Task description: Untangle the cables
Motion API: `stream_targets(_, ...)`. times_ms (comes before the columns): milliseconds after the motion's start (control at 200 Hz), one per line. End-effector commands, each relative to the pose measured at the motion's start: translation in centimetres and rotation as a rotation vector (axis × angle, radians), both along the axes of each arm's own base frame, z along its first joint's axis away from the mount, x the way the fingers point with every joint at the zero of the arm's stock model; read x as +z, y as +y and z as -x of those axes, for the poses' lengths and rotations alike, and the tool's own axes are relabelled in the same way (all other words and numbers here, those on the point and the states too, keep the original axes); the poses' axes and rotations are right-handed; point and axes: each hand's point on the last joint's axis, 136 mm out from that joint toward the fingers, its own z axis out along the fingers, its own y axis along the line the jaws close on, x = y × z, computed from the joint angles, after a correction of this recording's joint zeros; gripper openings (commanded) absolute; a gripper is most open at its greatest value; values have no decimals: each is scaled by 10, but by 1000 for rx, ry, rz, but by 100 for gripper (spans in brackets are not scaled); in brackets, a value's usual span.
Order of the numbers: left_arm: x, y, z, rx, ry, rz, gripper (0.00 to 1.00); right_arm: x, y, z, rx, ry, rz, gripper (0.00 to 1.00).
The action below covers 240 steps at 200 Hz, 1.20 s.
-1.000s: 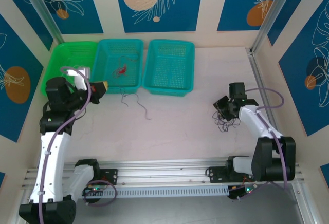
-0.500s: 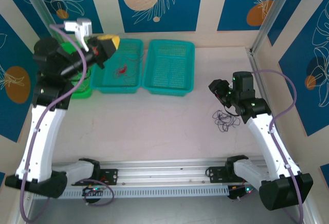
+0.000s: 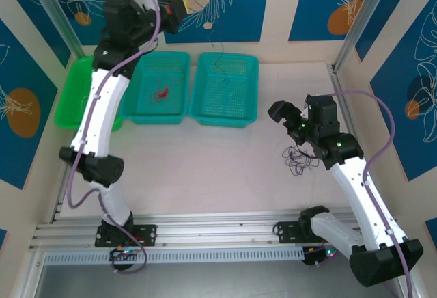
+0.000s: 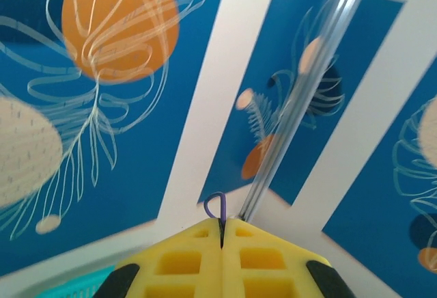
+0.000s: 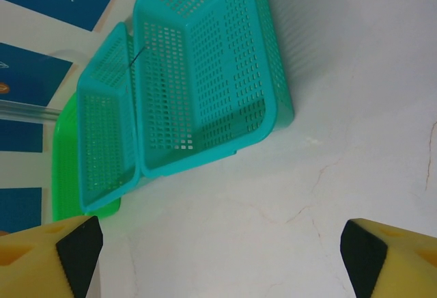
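The pale worktop [image 3: 225, 168] carries a right teal basket [image 3: 235, 100] and a middle teal basket [image 3: 147, 72]. The left gripper [image 3: 179, 7] stands high above them, closed on a thin dark cable [image 4: 216, 206] that hangs from it down toward the right basket. The right gripper [image 3: 290, 122] is wide open and holds nothing. A small tangle of dark cables [image 3: 299, 159] lies on the worktop just beside it, on its near side. A red cable [image 3: 162, 94] lies in the middle basket, well apart from both grippers.
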Motion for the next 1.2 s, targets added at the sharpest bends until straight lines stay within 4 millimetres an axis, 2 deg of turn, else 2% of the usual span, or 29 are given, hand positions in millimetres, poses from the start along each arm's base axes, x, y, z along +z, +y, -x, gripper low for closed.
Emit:
stream_targets(0, -35, -16, -19, 36, 78, -64, 0, 9, -1, 8, 13, -27, 11, 92)
stream_targets(150, -111, -39, -52, 37, 223, -150, 0, 5, -3, 14, 5, -20, 11, 92)
stream_targets(355, -220, -59, -81, 85, 348, -368, 0, -4, -3, 19, 16, 4, 2, 91)
stream_targets(545, -288, -69, -93, 110, 424, -486, 0, -12, -3, 22, 14, 27, 0, 91)
stream_targets(575, -295, -69, -93, 113, 430, -509, 8, -14, -4, 23, 10, 31, 3, 91)
stream_targets(625, -302, -70, -91, 110, 435, -536, 34, -19, -8, 24, -2, 42, 9, 91)
stream_targets(655, -303, -70, -90, 106, 436, -544, 49, -23, -11, 24, -14, 51, 11, 91)
stream_targets(690, -300, -71, -88, 96, 431, -544, 58, -29, -15, 24, -31, 67, 10, 92)
stream_targets(735, -293, -73, -84, 84, 420, -542, 64, -36, -21, 25, -51, 89, 4, 92)
stream_targets(830, -263, -77, -74, 53, 370, -512, 74, -49, -35, 24, -93, 126, -25, 92)
stream_targets(985, -193, -81, -41, -6, 268, -436, 78, -72, -66, 20, -195, 184, -46, 92)
stream_targets(1120, -138, -90, 14, -106, 142, -367, 79, -105, -95, 23, -293, 310, -27, 92)
stream_targets(1195, -123, -88, 47, -132, 79, -339, 80, -124, -106, 24, -320, 383, -22, 92)
